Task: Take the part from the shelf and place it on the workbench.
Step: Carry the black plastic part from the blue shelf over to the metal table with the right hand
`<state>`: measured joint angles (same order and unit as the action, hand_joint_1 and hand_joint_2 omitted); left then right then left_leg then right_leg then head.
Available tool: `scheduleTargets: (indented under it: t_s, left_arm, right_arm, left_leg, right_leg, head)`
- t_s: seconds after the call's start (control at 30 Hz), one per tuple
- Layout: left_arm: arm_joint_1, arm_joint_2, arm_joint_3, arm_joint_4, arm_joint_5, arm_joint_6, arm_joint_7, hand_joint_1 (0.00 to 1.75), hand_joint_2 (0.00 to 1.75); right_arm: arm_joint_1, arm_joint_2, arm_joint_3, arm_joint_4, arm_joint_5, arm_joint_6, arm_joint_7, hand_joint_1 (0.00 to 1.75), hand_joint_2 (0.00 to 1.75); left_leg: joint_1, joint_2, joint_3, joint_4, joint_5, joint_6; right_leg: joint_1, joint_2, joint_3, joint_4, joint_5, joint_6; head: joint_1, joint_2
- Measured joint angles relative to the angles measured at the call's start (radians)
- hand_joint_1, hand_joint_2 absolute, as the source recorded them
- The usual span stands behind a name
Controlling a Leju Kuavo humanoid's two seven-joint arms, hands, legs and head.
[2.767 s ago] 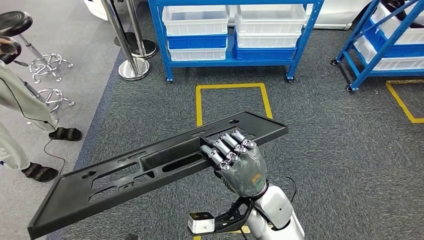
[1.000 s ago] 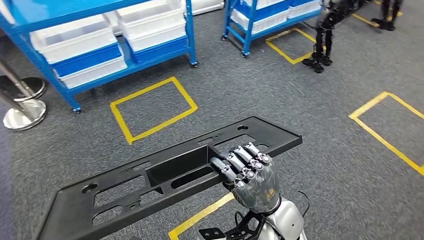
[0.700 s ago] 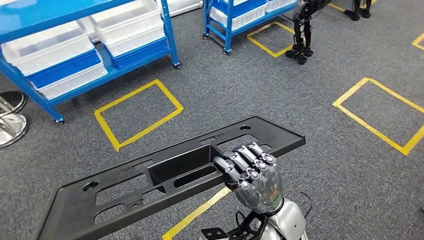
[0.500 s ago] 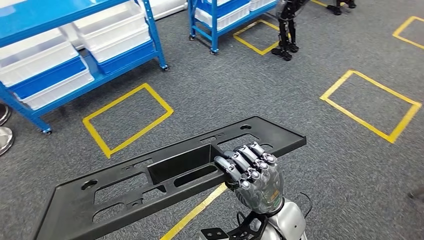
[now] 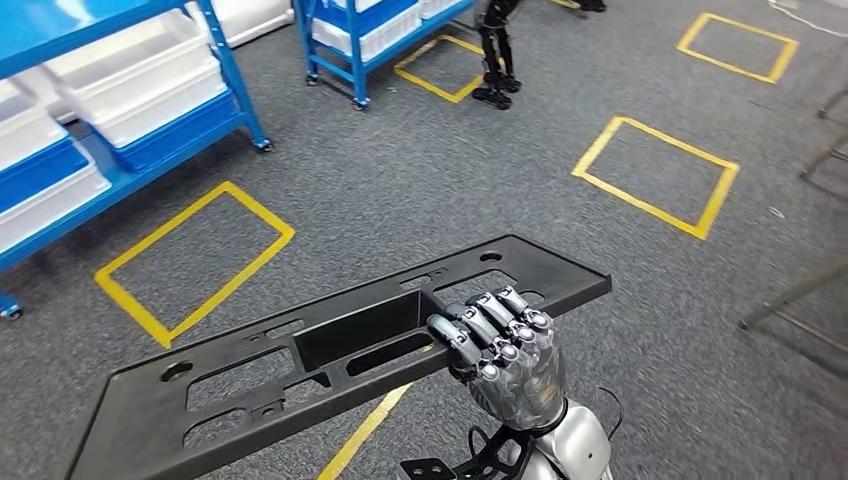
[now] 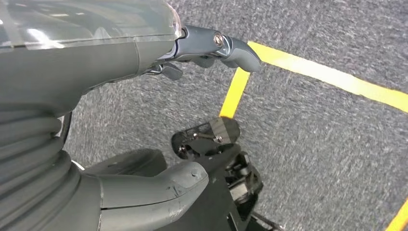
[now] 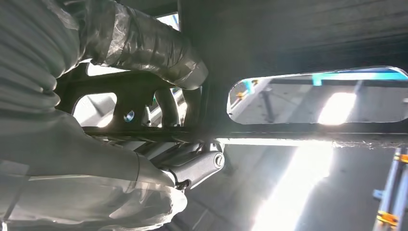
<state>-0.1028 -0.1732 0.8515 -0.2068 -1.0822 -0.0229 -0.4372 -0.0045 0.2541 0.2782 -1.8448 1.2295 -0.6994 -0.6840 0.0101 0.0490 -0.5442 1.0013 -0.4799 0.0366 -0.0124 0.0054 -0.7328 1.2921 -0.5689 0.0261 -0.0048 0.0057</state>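
The part is a long black plastic panel point(image 5: 250, 380) with cut-outs and a rectangular recess. It hangs level over the grey carpet, running from the lower left up to the right in the head view. My right hand point(image 5: 510, 360) grips its near edge close to the recess, fingers curled over the top. From below, the right wrist view shows the panel's dark underside point(image 7: 298, 29) with my right hand point(image 7: 144, 48) wrapped around its rib. My left hand point(image 6: 96, 62) hangs over the carpet, thumb and fingers apart, holding nothing.
A blue shelf with white bins point(image 5: 120, 90) stands at the back left, and a second blue rack point(image 5: 370, 25) behind it. Yellow tape squares point(image 5: 190, 255) point(image 5: 655, 170) mark the carpet. Another robot's dark legs point(image 5: 495, 50) stand far back. Metal frame legs point(image 5: 800, 290) enter at the right.
The whole view has swung: the camera turned right, so the shelves slid out to the left and new floor squares came in. The panel stays in my right hand's grip.
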Motion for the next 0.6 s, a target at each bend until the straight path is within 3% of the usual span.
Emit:
scheduleTargets:
  t_s: [0.03,0.1,0.17,0.27,0.33,0.4,0.47,0.5,0.53,0.6]
  left_arm:
    - [-0.001,0.0,0.0,0.0,0.0,0.0,0.0,0.0,1.75]
    - [-0.003,0.0,0.0,0.0,0.0,0.0,-0.001,0.0,1.75]
    - [-0.004,0.0,0.0,0.0,-0.002,0.0,-0.002,0.0,1.75]
    - [-0.007,0.0,0.0,0.0,-0.004,0.0,-0.003,0.0,1.75]
    - [-0.009,0.0,0.0,0.0,-0.006,0.0,-0.004,0.0,1.75]
    - [-0.007,0.0,0.0,0.0,-0.006,0.001,-0.004,0.0,1.75]
    - [-0.002,0.0,0.0,0.0,-0.006,0.002,-0.004,0.0,1.75]
    - [0.0,0.0,0.0,0.0,-0.006,0.002,-0.005,0.0,1.75]
    - [0.001,0.0,0.0,0.0,-0.006,0.002,-0.005,0.0,1.75]
    - [0.0,0.0,0.001,0.0,-0.006,0.002,-0.006,0.0,1.75]
  right_arm:
    - [0.001,0.0,0.0,0.0,0.0,0.0,0.0,1.75,1.75]
    - [0.001,0.0,0.0,-0.001,0.0,0.0,0.0,1.75,1.75]
    - [0.001,0.0,0.0,-0.004,0.0,0.0,0.0,1.75,1.75]
    - [0.004,0.0,0.0,-0.01,-0.001,0.0,0.0,1.75,1.75]
    - [0.005,0.001,0.0,-0.015,-0.001,0.0,0.0,1.75,1.75]
    - [0.006,0.001,0.0,-0.017,-0.001,0.0,0.0,1.75,1.75]
    - [0.009,0.001,0.0,-0.017,0.0,0.0,0.0,1.75,1.75]
    - [0.01,0.001,0.0,-0.017,0.001,0.0,0.001,1.75,1.75]
    - [0.011,0.001,0.0,-0.017,0.002,0.0,0.001,1.75,1.75]
    - [0.012,0.001,-0.001,-0.018,0.004,0.0,0.001,1.75,1.75]
  left_leg:
    - [0.0,0.012,0.0,0.002,-0.002,-0.001]
    - [-0.003,0.033,0.001,0.009,-0.009,-0.008]
    - [-0.008,0.05,0.002,0.016,-0.016,-0.018]
    - [-0.007,0.071,0.006,0.021,-0.024,-0.031]
    - [-0.002,0.031,-0.01,0.064,-0.059,-0.041]
    - [0.001,-0.022,-0.061,0.179,-0.124,-0.048]
    - [0.002,-0.037,-0.11,0.283,-0.157,-0.052]
    - [0.002,-0.039,-0.115,0.29,-0.146,-0.052]
    - [0.003,-0.043,-0.1,0.255,-0.115,-0.051]
    - [0.005,-0.075,-0.044,0.129,-0.046,-0.046]
  right_leg:
    - [-0.001,-0.008,0.025,-0.041,0.026,0.0]
    - [0.004,-0.052,0.1,-0.173,0.079,-0.004]
    - [0.012,-0.081,0.137,-0.246,0.095,-0.014]
    - [0.014,-0.053,0.133,-0.254,0.098,-0.03]
    - [0.007,-0.031,0.134,-0.26,0.104,-0.041]
    - [0.004,-0.008,0.134,-0.262,0.106,-0.048]
    - [0.004,0.02,0.133,-0.26,0.107,-0.05]
    - [0.004,0.035,0.133,-0.258,0.107,-0.05]
    - [0.004,0.049,0.133,-0.256,0.107,-0.05]
    - [0.004,0.076,0.132,-0.25,0.106,-0.047]
  head:
    - [0.0,0.0]
    - [0.0,0.0]
    - [0.0,0.0]
    - [0.0,0.0]
    - [0.0,0.0]
    - [-0.001,0.0]
    - [-0.001,0.0]
    - [-0.001,0.0]
    - [-0.001,0.0]
    - [-0.001,0.0]
